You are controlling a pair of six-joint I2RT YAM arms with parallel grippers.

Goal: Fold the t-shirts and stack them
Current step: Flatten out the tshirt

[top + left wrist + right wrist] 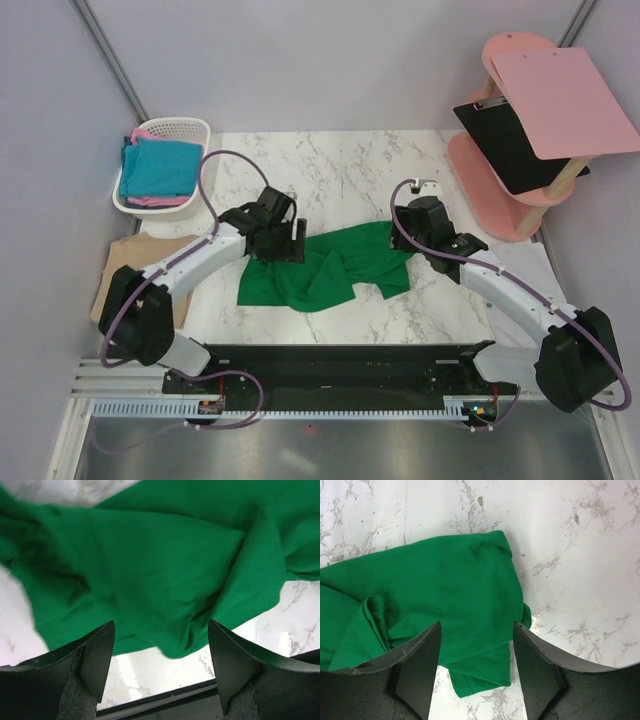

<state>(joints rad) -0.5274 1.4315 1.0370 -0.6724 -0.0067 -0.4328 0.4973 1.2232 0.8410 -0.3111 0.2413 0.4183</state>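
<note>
At the middle of the marble desk [340, 170], in the top view, lies the green t-shirt [325, 272], crumpled and spread flat, with loose folds running across it and its long side stretching from 9 o'clock to 3 o'clock. Over its 10 o'clock corner hang the left jaws, spread wide and holding nothing; the left wrist view shows both dark fingers [95, 655] apart above the rumpled green cloth [150, 565], with bare marble showing beyond its hem. Over the shirt's 2 o'clock end hang the right jaws, likewise wide and empty; in the right wrist view the fingers [420, 665] frame the edge of the green cloth [445, 595], where a flap folds over at 9 o'clock. At the desk's 10 o'clock corner stands a white basket [200, 128] with a teal-blue t-shirt [160, 170] on top of a pink t-shirt [165, 202]. At 8 o'clock, on the desk's left edge, lies a tan t-shirt [125, 265], partly hidden by the left arm [190, 262]. At 2 o'clock stands a pink shelf stand [490, 195] bearing a black clipboard [510, 145].
</note>
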